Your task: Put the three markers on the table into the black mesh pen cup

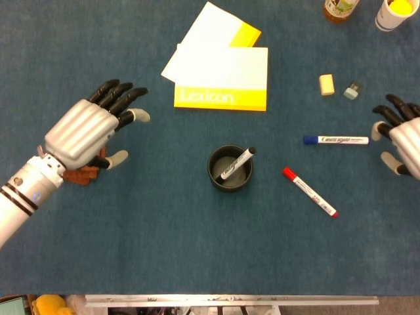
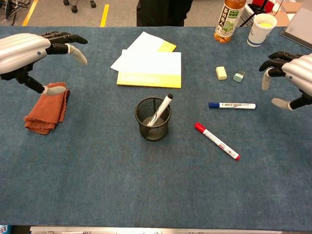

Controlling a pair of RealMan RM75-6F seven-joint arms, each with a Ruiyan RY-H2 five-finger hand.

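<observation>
The black mesh pen cup (image 1: 230, 168) (image 2: 153, 119) stands mid-table with a black-capped marker (image 1: 236, 163) (image 2: 161, 109) leaning inside it. A blue-capped marker (image 1: 336, 140) (image 2: 232, 105) lies flat to the cup's right. A red-capped marker (image 1: 310, 191) (image 2: 217, 141) lies diagonally nearer the front. My left hand (image 1: 88, 133) (image 2: 29, 48) hovers open at the far left, over the cloth, holding nothing. My right hand (image 1: 400, 139) (image 2: 290, 73) enters at the right edge, open, just right of the blue marker and apart from it.
An orange-brown cloth (image 2: 46, 108) lies under the left hand. White and yellow notepads (image 1: 220, 72) (image 2: 148, 66) lie behind the cup. An eraser (image 1: 326, 84), a small sharpener (image 1: 352, 90), a bottle (image 2: 229, 19) and a paper cup (image 2: 261, 22) stand at the back right.
</observation>
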